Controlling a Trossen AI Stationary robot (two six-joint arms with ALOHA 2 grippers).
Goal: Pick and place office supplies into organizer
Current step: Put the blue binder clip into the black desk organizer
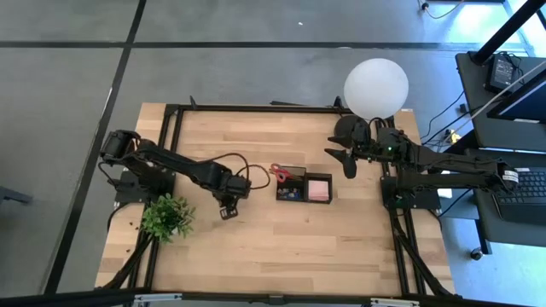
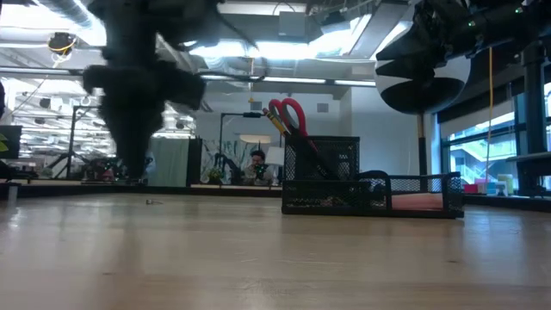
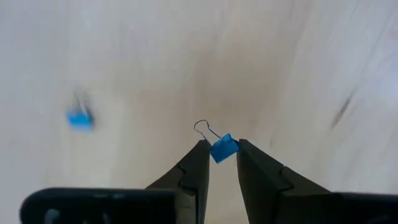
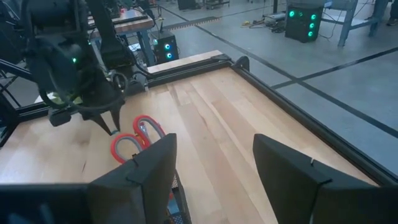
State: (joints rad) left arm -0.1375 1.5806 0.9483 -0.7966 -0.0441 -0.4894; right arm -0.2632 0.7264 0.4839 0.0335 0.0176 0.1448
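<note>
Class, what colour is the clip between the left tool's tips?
Blue, clearest in the left wrist view.

No text, label, brand, number or sign can be read on anything here.

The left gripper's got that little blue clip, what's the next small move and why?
Probably carry it toward the organizer. The left gripper pinches a blue binder clip between its fingertips above bare wood, away from the tray, which already holds the scissors. A second blue clip lies on the table for later.
</note>
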